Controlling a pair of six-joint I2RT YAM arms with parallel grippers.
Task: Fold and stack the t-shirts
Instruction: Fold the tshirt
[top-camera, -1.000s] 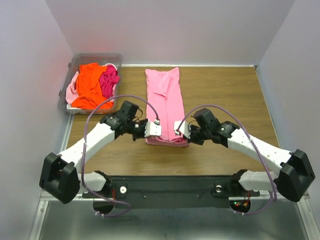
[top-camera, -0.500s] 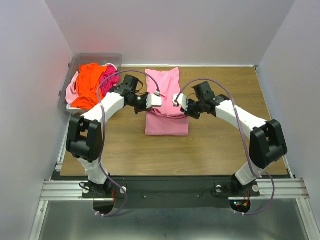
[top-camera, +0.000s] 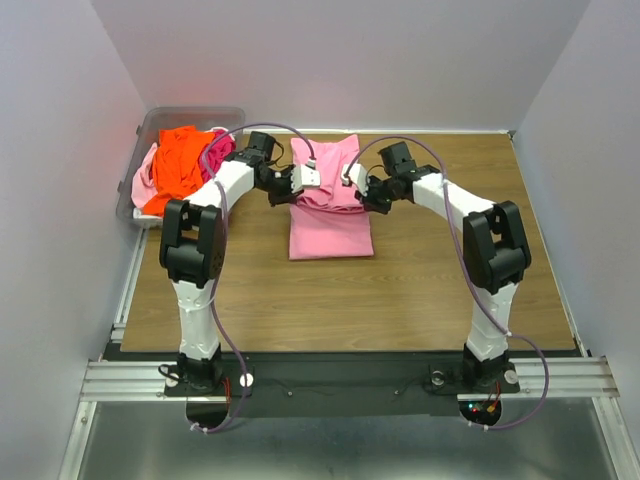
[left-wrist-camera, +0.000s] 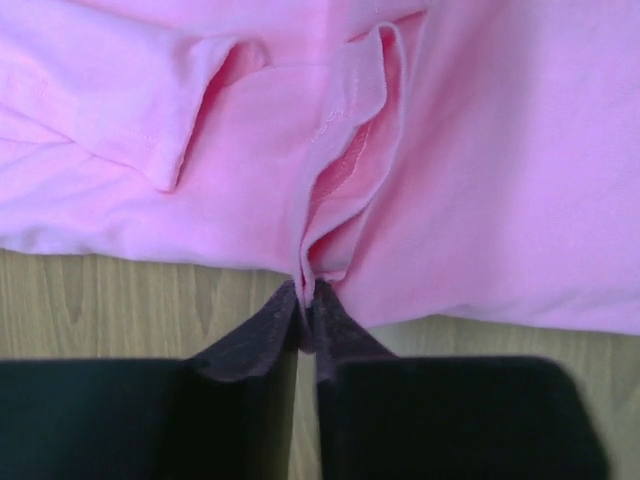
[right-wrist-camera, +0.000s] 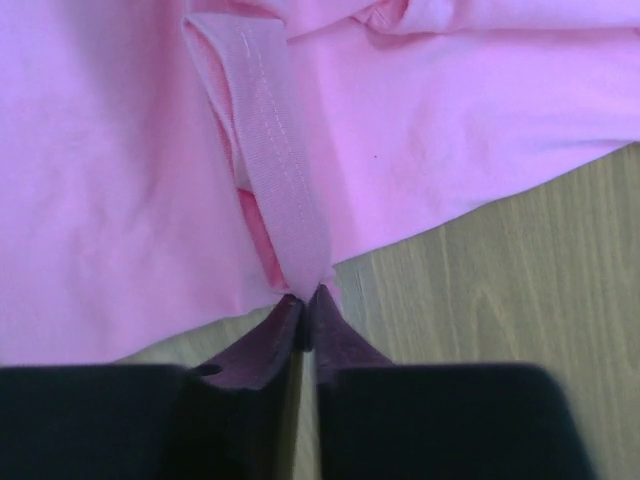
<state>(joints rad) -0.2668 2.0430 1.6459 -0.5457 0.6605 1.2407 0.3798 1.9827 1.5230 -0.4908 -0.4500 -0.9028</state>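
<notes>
The pink shirt (top-camera: 331, 225) beside the bin (top-camera: 195, 112) is being folded, pinched by the left gripper (left-wrist-camera: 307, 305) and right gripper (right-wrist-camera: 305, 310). Other shirts (top-camera: 178, 170) are being kept inside it, unfolded.

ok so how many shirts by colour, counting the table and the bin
light pink t-shirt, on the wooden table: 1
orange t-shirt, in the clear plastic bin: 1
hot pink t-shirt, in the bin: 1
pale pink t-shirt, in the bin: 1
total: 4 visible
</notes>
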